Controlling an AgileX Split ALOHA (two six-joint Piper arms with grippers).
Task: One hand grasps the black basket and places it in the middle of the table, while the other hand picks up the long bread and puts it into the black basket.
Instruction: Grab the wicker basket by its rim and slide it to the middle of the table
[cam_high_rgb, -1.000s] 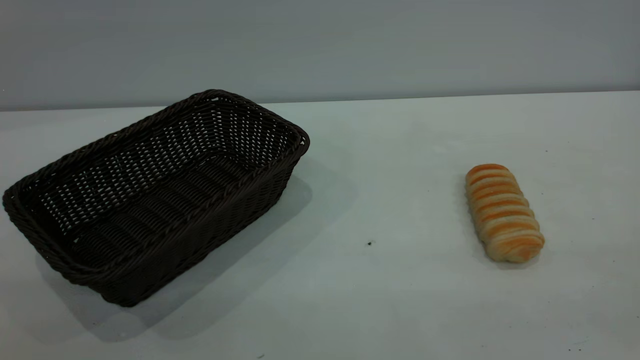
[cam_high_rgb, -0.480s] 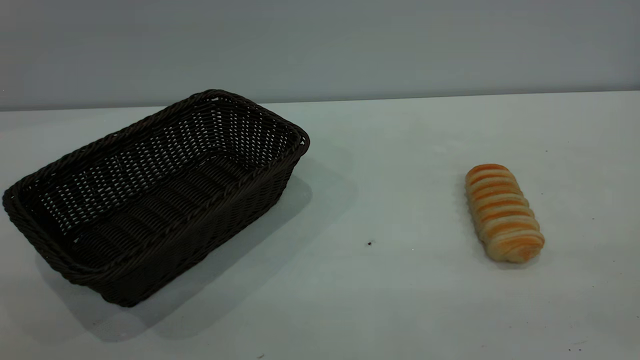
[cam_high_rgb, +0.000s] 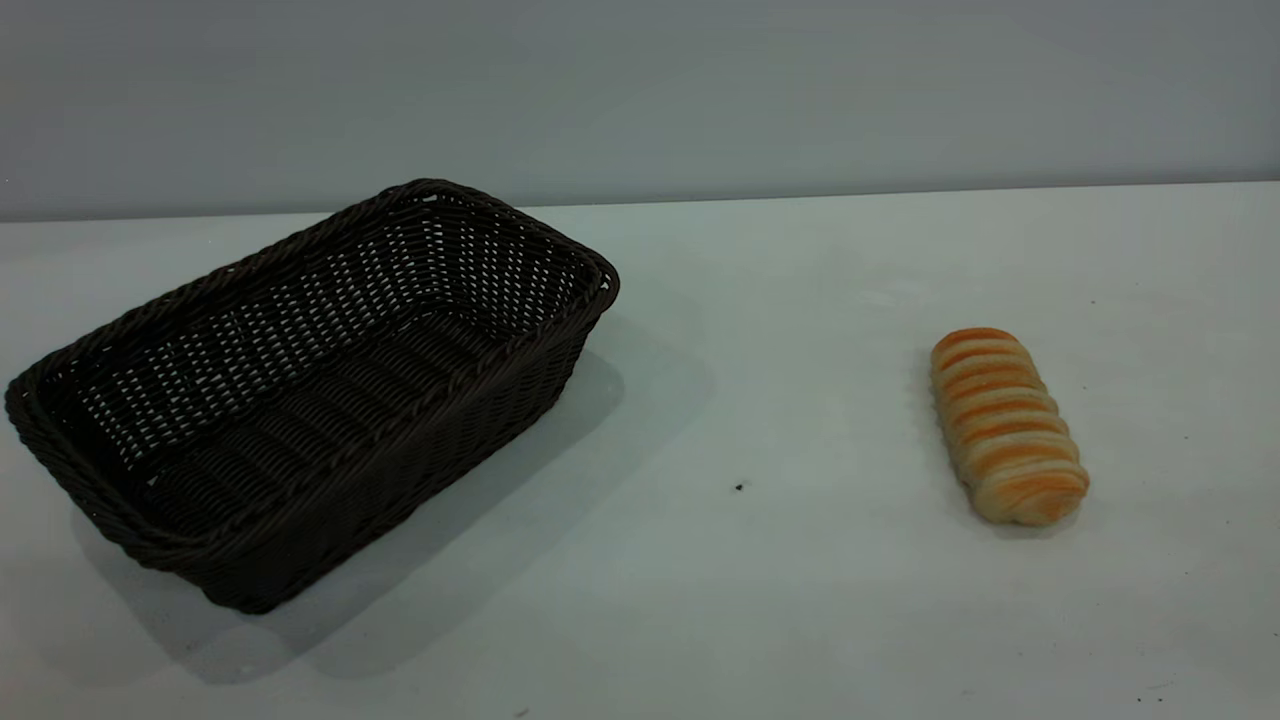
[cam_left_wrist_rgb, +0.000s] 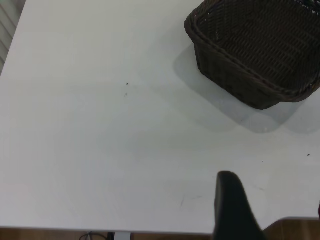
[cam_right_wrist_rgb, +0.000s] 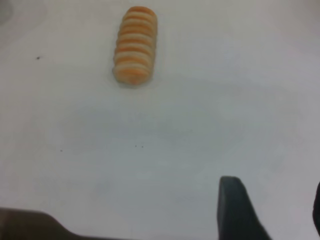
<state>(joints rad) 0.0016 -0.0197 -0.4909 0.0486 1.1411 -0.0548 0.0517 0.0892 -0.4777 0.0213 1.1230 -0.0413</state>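
My wide whitish-grey table (cam_high_rgb: 760, 600) carries a dark woven wicker basket (cam_high_rgb: 300, 400) left, ridged golden-orange bread roll (cam_high_rgb: 1008, 425) well apart right.

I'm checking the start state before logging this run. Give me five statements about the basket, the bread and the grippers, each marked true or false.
1. The black basket is empty. True.
2. The long bread lies inside the basket. False: it lies on the table, well apart from the basket, toward the right arm's side.
3. The basket stands at the left arm's side of the table. True.
4. The left gripper is clamped on the basket's rim. False: it is clear of the basket, holding nothing.
5. The right gripper holds the bread. False: the bread lies untouched, away from its open fingers.
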